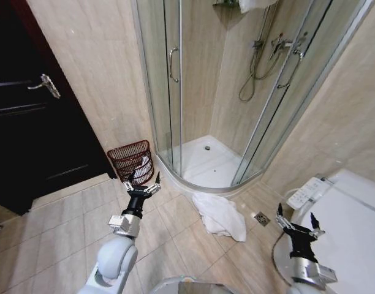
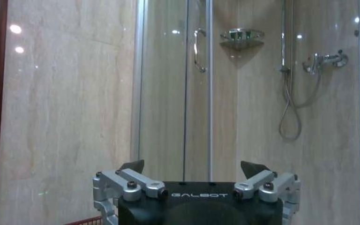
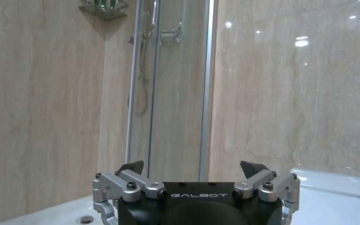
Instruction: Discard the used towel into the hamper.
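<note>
Towel (image 1: pixel 220 215) lies crumpled on floor tiles just outside the shower tray (image 1: pixel 203 160) lip, white, untouched. Hamper (image 1: pixel 131 160) stands against the wall by the shower door frame, w/ something pale already inside. We hold left gripper (image 1: pixel 142 181) low, just in front of hamper, jaws spread, nothing in them. Right gripper (image 1: pixel 297 228) hangs beside the toilet (image 1: pixel 353 226), also spread and empty.

Risks as we judge them: towel is floppy, so a shallow pinch may lift only one fold & rest drags or slips. Hamper looks light; a trailing fold or a nudge from the arm could tip it. Floor drain (image 1: pixel 261 217) sits close to the towel edge.
</note>
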Motion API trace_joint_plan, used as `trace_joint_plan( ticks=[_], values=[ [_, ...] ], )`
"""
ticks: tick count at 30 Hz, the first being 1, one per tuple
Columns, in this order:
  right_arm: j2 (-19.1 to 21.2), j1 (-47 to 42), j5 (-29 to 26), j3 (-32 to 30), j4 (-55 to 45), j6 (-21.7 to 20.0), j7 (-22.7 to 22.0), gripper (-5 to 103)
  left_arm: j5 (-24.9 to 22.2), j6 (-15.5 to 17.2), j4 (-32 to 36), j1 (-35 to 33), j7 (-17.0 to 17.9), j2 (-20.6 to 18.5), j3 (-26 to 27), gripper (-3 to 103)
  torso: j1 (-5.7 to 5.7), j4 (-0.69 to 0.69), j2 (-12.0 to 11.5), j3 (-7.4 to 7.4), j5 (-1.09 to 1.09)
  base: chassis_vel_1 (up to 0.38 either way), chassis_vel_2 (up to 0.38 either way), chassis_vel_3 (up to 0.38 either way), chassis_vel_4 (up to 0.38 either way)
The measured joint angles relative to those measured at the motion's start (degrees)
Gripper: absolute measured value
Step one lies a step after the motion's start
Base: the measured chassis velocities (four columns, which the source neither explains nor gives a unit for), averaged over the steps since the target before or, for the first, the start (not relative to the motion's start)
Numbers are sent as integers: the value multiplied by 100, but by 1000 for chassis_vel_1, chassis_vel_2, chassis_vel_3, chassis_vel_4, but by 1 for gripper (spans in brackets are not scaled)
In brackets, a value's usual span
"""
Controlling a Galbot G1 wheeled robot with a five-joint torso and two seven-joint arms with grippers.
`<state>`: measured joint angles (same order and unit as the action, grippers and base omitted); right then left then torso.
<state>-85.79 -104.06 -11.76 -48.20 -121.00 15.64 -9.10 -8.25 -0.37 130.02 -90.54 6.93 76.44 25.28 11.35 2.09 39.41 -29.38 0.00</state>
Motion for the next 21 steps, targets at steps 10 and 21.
trace_joint_plan(
  ticks=[10, 21],
  values=[
    [-50, -9, 44, 7, 71, 137, -12, 100, -30, 4, -65, 75, 62, -76, 15, 100, 66, 0, 152, -87, 0, 0, 0, 0, 0],
    [-95, -23, 122, 15, 39, 140, -5, 100, -15, -9, -55, 82, 71, -75, 67, 100, 190, 1, 422, -229, 0, 0, 0, 0, 0]
  ],
)
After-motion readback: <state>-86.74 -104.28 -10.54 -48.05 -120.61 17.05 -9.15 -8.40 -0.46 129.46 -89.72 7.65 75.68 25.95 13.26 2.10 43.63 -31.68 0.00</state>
